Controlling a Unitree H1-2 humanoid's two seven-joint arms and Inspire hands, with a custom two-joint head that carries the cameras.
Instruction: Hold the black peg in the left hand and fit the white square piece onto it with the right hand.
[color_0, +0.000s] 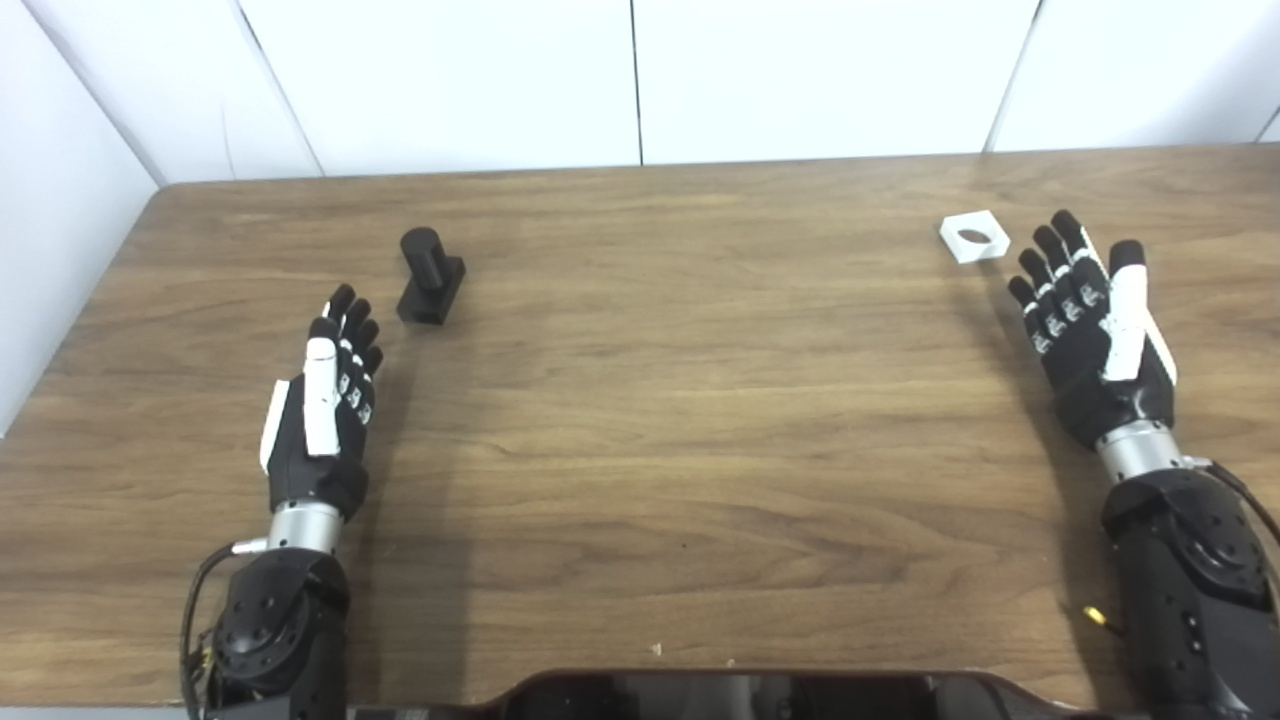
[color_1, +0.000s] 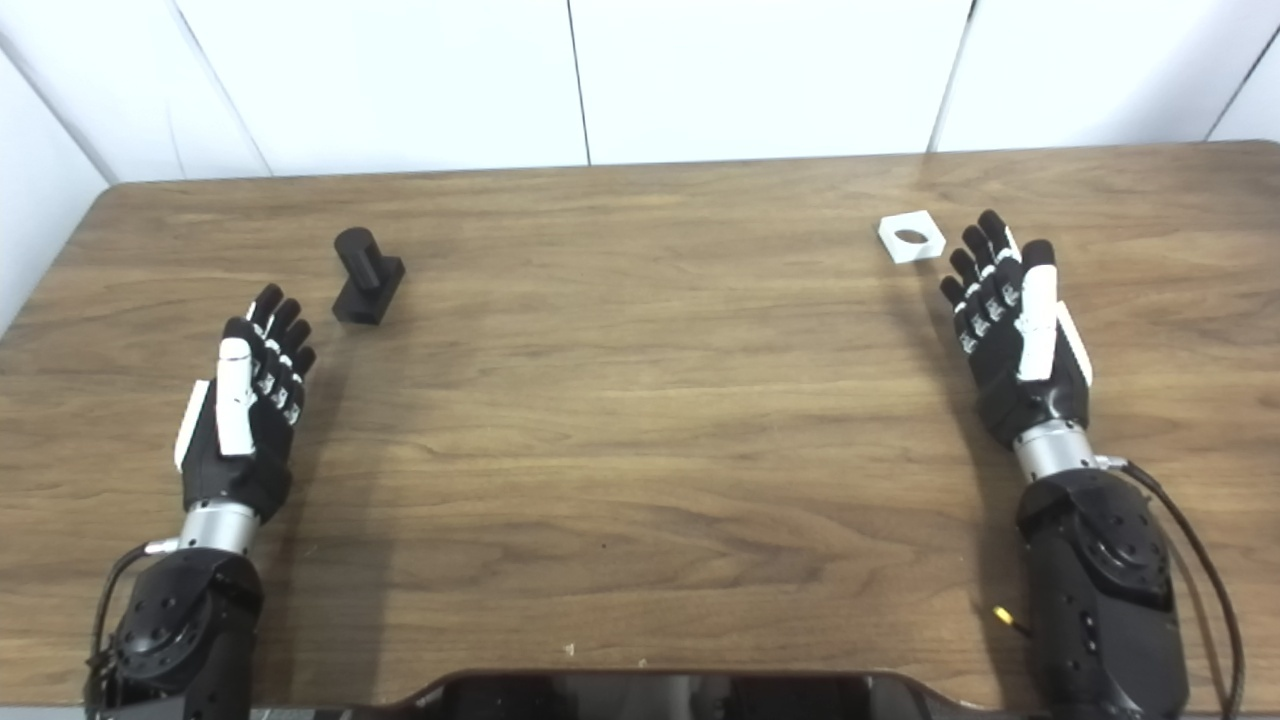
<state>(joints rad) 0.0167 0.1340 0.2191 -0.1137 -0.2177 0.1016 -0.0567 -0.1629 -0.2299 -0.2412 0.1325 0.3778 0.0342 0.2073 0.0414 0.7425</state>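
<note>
The black peg (color_0: 431, 277) stands upright on the wooden table (color_0: 680, 420), a round post rising from a small block base, and everything else is placed from it. Just toward the robot from the peg, a little to its left, the left hand (color_0: 325, 400) hovers with its fingers (color_0: 352, 330) stretched out straight and held side by side, pointing toward the peg's base without touching it; the hand holds nothing. Far across the table to the right of the peg, about as far back from the robot as the peg, the white square piece (color_0: 973, 236) lies flat (its round hole facing up). The right hand (color_0: 1090, 325) is just on the near right side of that piece, apart from it, also spread open and empty, fingertips pointing away from the robot. Behind the peg runs the table's far edge against white wall panels (color_0: 640, 80).
</note>
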